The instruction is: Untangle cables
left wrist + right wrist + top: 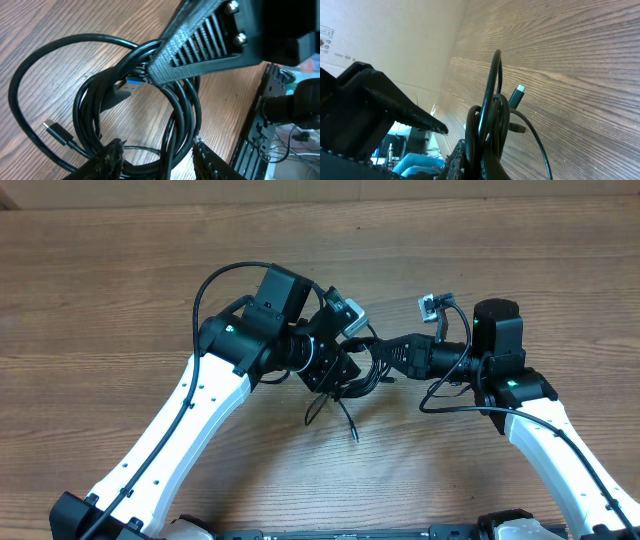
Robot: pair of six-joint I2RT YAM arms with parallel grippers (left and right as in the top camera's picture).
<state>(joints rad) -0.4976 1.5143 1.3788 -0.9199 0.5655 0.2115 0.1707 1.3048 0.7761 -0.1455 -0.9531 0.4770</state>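
The left gripper (343, 368) straddles the cables (347, 420) (pressing or not, I cannot tell); their loose ends hang toward 6 o'clock above the table (120, 260). At 3 o'clock, the right gripper (380, 350) is clenched on these cables, partly covering them.

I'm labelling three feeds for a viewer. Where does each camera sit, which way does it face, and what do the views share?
Overhead: above the table, facing straight down; both arms, with the left gripper and right gripper meeting over the cables.
Left wrist: on the left arm, facing down past its own fingers at the coiled cables; the right gripper's ribbed finger crosses above.
Right wrist: on the right arm, looking low along the tabletop; its own gripper barely shows at the bottom edge.
Shared: all three show the cables.
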